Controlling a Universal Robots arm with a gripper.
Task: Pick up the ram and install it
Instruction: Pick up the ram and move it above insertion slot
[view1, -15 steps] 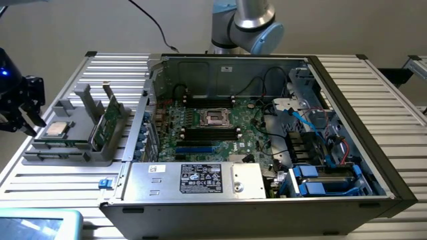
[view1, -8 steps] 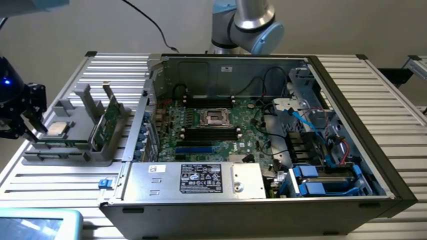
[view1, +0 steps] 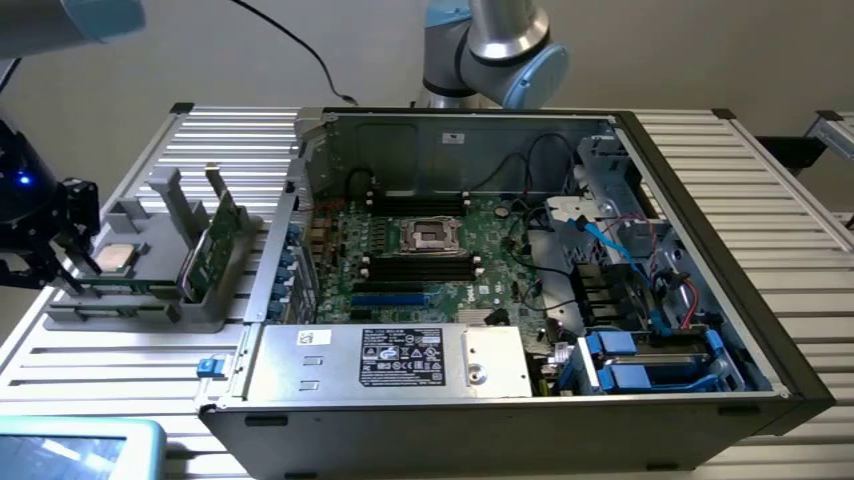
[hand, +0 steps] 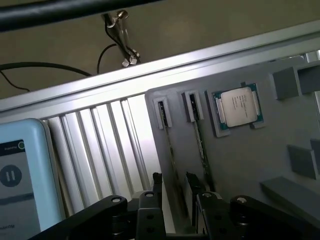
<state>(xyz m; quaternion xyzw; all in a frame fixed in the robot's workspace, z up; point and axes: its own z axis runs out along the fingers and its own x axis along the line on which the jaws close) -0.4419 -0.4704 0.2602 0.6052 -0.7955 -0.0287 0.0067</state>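
An open case (view1: 454, 135) lies on the slatted counter (view1: 787, 200), its motherboard (view1: 514, 260) exposed. At the exterior view's left, a gray holder (view1: 140, 305) carries the ram (view1: 220, 240) standing on edge and a processor (view1: 118, 257). The end effector (view1: 64, 262) hovers just beside the holder.

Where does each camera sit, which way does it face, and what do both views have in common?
Exterior view: off the arm, high up, looking down on the open computer case and table; the arm and gripper show.
Wrist view: on the wrist, looking past the open gripper at the gray holder.
Shared: holder, ram stick, processor chip.
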